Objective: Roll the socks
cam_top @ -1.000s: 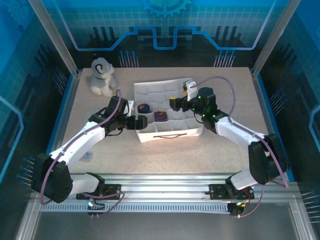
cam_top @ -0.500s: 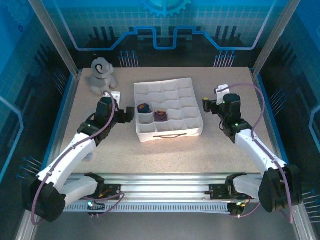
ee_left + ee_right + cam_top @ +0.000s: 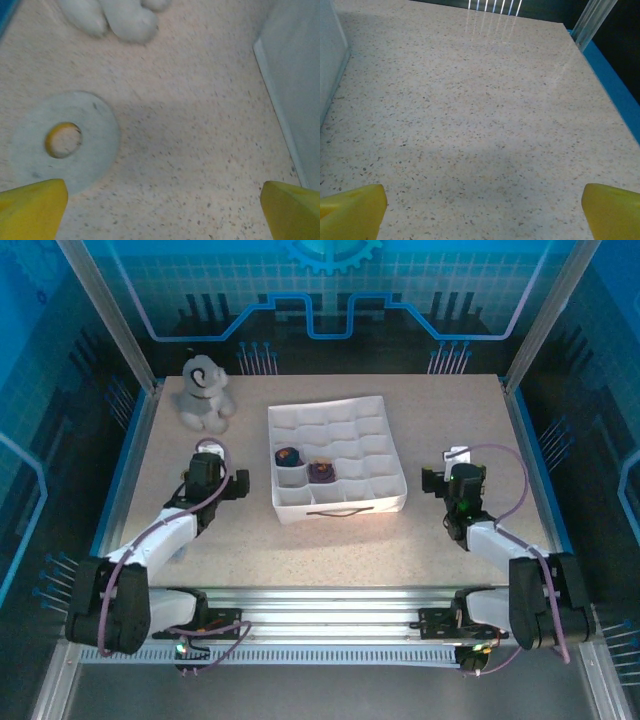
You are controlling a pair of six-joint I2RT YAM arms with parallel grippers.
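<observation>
- Left gripper (image 3: 161,210) spread wide, empty; white ring (image 3: 65,140) just ahead of one fingertip.
- Right gripper (image 3: 482,212) wide too, holding nothing.
- Socks (image 3: 290,456) sit bundled in tray (image 3: 340,505) compartments, between both sets of fingers. Job looks done, hence the stand-off.

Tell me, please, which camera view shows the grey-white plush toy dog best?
The top external view: the grey-white plush toy dog appears whole, unobstructed. The left wrist view catches just its paws at the top edge.

No legible text, no brand or number anywhere, blue backdrop (image 3: 320,310) (gear and line graphics only)
</observation>
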